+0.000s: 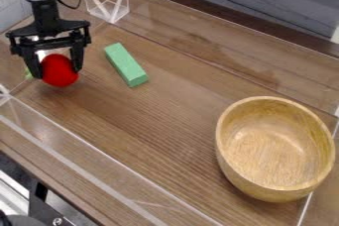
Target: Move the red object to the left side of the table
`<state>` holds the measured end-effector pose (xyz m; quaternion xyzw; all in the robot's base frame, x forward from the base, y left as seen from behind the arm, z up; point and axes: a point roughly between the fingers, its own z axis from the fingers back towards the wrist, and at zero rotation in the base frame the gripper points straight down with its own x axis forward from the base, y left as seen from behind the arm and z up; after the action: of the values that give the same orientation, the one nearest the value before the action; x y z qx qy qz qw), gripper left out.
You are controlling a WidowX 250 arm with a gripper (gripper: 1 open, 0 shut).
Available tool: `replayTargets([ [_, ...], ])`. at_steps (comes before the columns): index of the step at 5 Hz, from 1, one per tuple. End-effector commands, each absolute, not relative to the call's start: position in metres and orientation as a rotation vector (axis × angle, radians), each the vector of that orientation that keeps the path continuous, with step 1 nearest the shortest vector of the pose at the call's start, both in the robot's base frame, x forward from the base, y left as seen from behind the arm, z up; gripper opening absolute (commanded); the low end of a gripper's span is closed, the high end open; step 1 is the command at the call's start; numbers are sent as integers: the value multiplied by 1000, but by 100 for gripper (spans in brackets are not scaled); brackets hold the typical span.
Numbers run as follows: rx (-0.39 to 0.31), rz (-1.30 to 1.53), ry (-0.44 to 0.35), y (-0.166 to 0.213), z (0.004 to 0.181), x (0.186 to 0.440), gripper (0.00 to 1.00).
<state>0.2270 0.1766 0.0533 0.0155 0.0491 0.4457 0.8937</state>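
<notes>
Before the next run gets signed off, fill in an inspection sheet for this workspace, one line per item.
Surface: brown wood-grain table, low clear walls along its edges.
Job's things: red toy fruit near the table's edge at picture left, between the gripper's fingers in this view; whether they touch it, cannot tell.
Clutter: green block lying right of the fruit; wooden bowl at lower right, nothing seen inside.
Gripper: black, at picture left, its fingers apart, reaching down around the fruit.
Cables: a thin dark one seems to run by the arm at upper left.
Surroundings: white wire-like frame near the top left corner; grey strip beyond the far wall.
</notes>
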Motion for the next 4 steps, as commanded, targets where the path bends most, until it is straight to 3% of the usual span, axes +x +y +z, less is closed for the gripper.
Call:
replayTargets([
  [1,32,956,24,187,84,239,100],
  [2,21,981,26,191,91,244,100],
  [3,21,1009,32,199,87,244,0],
  [4,8,915,24,184,99,248,100],
])
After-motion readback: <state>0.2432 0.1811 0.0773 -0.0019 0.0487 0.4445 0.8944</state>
